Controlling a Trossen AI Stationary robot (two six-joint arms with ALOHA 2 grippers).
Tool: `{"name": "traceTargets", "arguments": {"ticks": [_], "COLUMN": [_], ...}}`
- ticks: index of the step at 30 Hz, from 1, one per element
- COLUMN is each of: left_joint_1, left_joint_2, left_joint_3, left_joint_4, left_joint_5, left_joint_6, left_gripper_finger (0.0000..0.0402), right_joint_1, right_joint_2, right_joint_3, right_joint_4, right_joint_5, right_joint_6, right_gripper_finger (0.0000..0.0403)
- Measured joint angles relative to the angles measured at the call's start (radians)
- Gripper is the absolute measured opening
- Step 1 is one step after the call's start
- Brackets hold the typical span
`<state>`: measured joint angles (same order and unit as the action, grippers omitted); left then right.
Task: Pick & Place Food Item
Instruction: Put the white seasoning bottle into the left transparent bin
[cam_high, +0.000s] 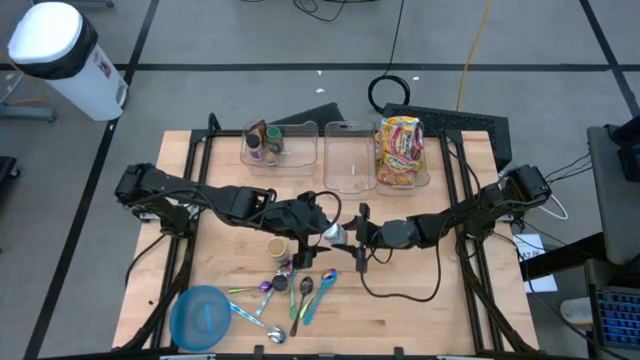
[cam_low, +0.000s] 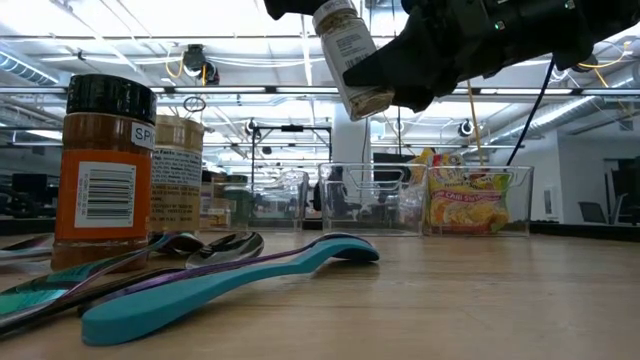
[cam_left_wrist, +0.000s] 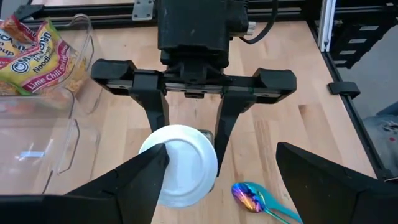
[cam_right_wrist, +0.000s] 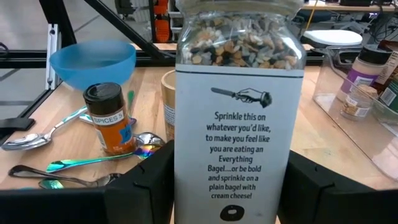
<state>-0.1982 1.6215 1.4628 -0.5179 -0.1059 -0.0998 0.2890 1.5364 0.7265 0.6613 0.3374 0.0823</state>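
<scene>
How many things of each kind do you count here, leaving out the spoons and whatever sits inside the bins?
Clear bins: 3
Blue bowl: 1
Jars: 2, one orange on the table, one up in the air
Tan labelled tub: 1
Total: 7

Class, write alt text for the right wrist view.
The right gripper holds a clear jar of everything bagel seasoning upright. Behind it on the wooden table are an orange spice bottle, a blue bowl and spoons.
</scene>
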Motion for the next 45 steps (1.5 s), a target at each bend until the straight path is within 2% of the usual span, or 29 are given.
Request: {"name": "traceTargets", "arguments": {"ticks": [7,11,21,41,45], "left_joint_1": [0.004,0.001,-0.001,-0.005,-0.003], "left_joint_2": [0.0,0.0,0.0,-0.034,-0.053], "left_joint_3": [0.0,0.0,0.0,-0.003,-0.003], "left_joint_4": [-0.001,-0.009,-0.026,-0.039,-0.029], "left_joint_5": [0.063,0.036,0.01,-0.002,-0.036], "left_joint_6": [-0.087,-0.083,0.041,0.068,0.049], "left_gripper_finger": [0.0303,0.0313,0.0353,0.034,0.034], "right_joint_1": [0.002,0.001,0.0,0.0,0.004], "right_joint_2": [0.0,0.0,0.0,-0.002,-0.003], "right_joint_3": [0.0,0.0,0.0,0.003,0.004], "right_joint_4": [-0.003,-0.004,-0.002,0.0,0.005], "right_joint_5": [-0.01,-0.004,0.003,-0.001,-0.01], "right_joint_6": [-0.015,-0.014,-0.01,-0.014,-0.015], "right_gripper_finger": [0.0189,0.0189,0.0189,0.0189,0.0189]}}
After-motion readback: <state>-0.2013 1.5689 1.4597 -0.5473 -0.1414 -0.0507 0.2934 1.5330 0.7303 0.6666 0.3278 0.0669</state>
